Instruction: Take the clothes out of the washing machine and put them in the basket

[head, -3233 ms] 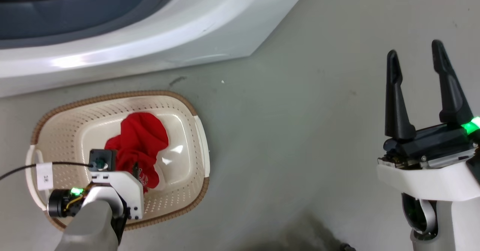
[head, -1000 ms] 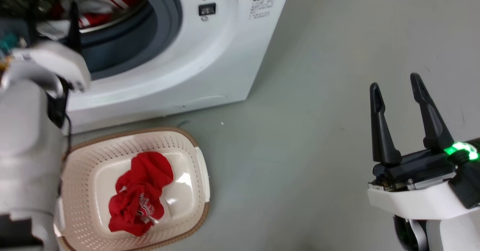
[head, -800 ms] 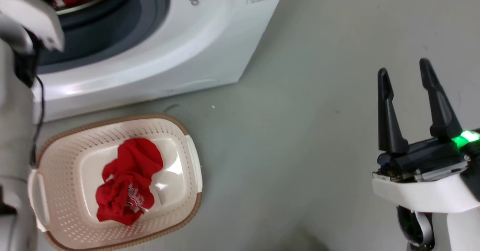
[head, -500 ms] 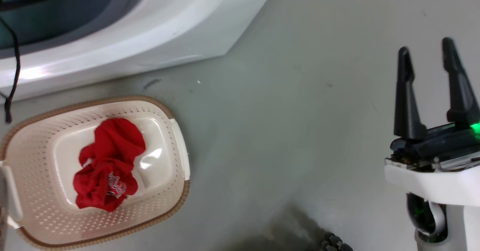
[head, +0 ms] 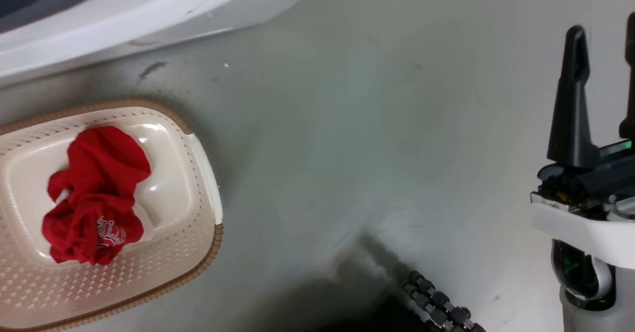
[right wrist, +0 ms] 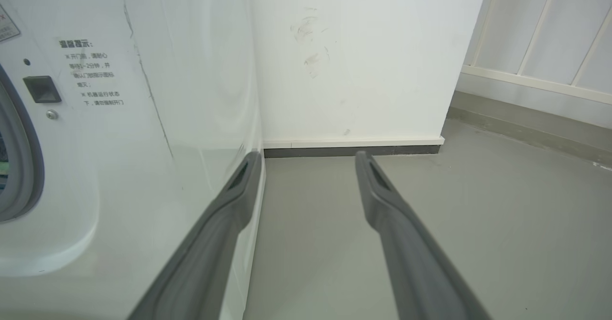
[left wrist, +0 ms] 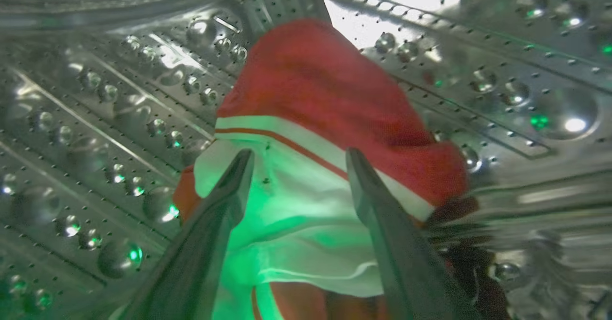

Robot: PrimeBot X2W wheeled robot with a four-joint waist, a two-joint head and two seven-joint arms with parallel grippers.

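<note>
Inside the washer (right wrist: 119,176), deep in its steel drum (left wrist: 95,119), the left hand (left wrist: 299,160) was spread wide. Its two fingers (left wrist: 210,224) straddled the white band of a red garment (left wrist: 325,85). Nothing was pinched between them, and whether they touched the cloth could not be told. The garment lay heaped against the drum's perforated wall, its red part farther in. Its white band, crossed by a thin red stripe, lay nearer the hand, and green light tinted the white cloth.

Before the washer's front, on the grey floor (head: 347,148), sat the basket (head: 198,252), near the machine but apart from it. A crumpled red bundle (head: 94,188) lay on its base, the end with white lettering turned away from the washer.

Off to the washer's right, well apart from the basket, the right hand (head: 603,24) hung above the floor, wide open and empty. It pointed past the washer's front corner toward a white wall (right wrist: 358,61) behind the machine. On the washer's front, beside the grey door ring (right wrist: 28,167), were a small dark latch (right wrist: 42,89) and a printed label (right wrist: 93,73).
</note>
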